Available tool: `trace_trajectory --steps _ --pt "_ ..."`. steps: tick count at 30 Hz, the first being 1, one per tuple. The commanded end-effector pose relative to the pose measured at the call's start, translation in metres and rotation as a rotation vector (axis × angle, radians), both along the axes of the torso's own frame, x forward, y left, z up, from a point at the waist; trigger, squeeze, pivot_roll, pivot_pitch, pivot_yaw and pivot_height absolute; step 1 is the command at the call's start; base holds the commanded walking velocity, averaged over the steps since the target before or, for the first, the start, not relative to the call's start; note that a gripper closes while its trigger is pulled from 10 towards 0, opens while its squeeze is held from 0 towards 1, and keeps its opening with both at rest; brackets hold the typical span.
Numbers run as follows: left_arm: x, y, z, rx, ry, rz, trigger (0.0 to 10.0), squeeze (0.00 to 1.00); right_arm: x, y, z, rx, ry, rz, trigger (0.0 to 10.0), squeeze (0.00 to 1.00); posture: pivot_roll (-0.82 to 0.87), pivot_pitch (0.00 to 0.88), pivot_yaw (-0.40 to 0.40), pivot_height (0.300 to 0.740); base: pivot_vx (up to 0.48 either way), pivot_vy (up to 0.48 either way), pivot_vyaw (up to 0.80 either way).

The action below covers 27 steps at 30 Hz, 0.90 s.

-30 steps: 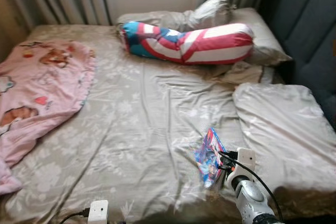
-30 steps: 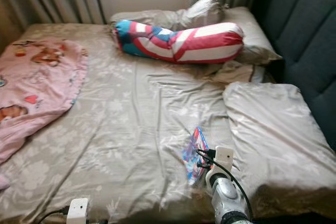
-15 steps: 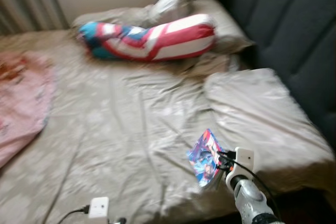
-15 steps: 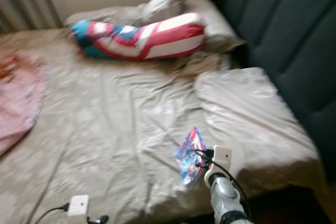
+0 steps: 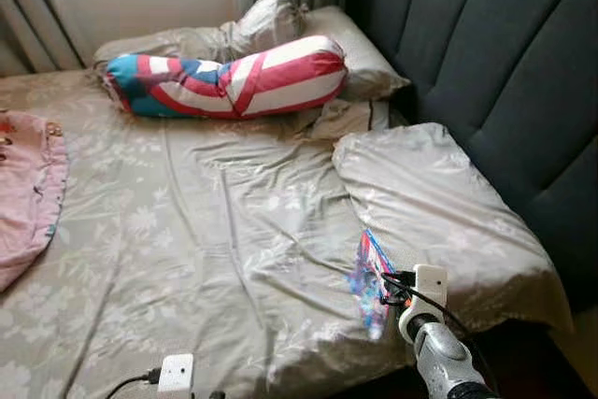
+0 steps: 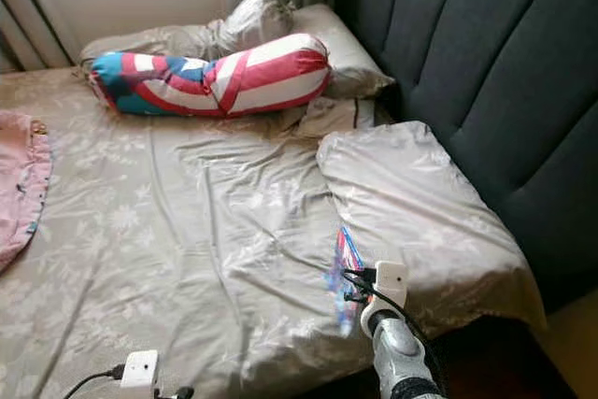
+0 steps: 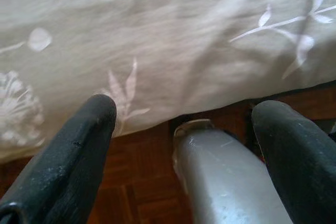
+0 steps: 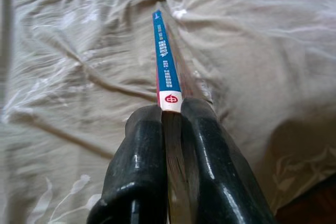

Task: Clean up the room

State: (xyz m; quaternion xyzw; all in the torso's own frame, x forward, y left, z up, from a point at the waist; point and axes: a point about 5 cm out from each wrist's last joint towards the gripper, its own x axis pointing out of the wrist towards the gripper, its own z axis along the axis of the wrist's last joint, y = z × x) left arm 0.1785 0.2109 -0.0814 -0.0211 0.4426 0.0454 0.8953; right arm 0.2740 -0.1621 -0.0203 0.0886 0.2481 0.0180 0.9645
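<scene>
Beige floral sheets cover the wide bed [image 5: 206, 231], which sits against a dark padded headboard [image 5: 505, 72]. A red, white and blue bolster pillow [image 5: 224, 77] lies near the head, a large beige pillow [image 5: 420, 203] by the headboard, and a pink printed blanket [image 5: 28, 184] at the far left edge. The right claw [image 8: 170, 124] is pinching a thin, colourful book with a blue spine [image 8: 165, 61] edge-on, holding it just above the sheet beside the large pillow. The left claw [image 7: 184, 124] hangs spread near the bed's edge, over the wooden floor [image 7: 142, 192].

The step in hand looks like carrying the book away to where it belongs. To do that well, keep the pinch firm near the spine so the slim cover does not slip or fan open, and lift it clear of the bedding before turning.
</scene>
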Motion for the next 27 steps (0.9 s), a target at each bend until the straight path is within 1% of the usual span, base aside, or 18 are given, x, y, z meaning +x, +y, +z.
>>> trace_trajectory --steps 1,4,9,14,19,27 --pt "-0.0077 -0.0001 -0.0038 0.0 0.03 0.0 10.0 0.0 0.0077 0.0067 0.0089 -0.011 -0.064 0.056 10.0 0.0 -0.08 0.074 -0.052 0.74 0.0 0.0 0.8" --pt "-0.0077 0.0 -0.0038 0.0 0.03 0.0 10.0 0.0 0.0085 0.0112 0.01 -0.002 -0.075 0.069 10.0 0.0 -0.08 0.075 -0.052 0.74 0.0 0.0 0.8" --pt "-0.0075 -0.0001 -0.0038 -0.001 0.029 -0.001 10.0 0.0 0.0096 0.0128 0.0113 0.001 -0.082 0.08 10.0 0.0 -0.08 0.076 -0.052 0.74 0.0 0.0 0.72" --pt "-0.0075 -0.0001 -0.0038 0.0 0.029 -0.002 10.0 0.0 0.0095 0.0102 0.0109 0.012 -0.077 0.053 10.0 0.0 -0.08 0.076 -0.052 0.74 0.0 0.0 0.0" --pt "-0.0078 0.0 -0.0038 0.0 0.029 -0.005 10.0 0.0 0.0127 0.0039 0.0139 0.017 -0.085 0.019 10.0 0.0 -0.08 0.076 -0.051 0.74 0.0 0.0 0.0" --pt "-0.008 0.0001 -0.0038 -0.004 0.026 -0.002 10.0 0.0 0.0142 0.0062 0.0155 0.001 -0.095 0.031 10.0 0.0 -0.08 0.073 -0.051 0.74 0.0 0.0 0.0"
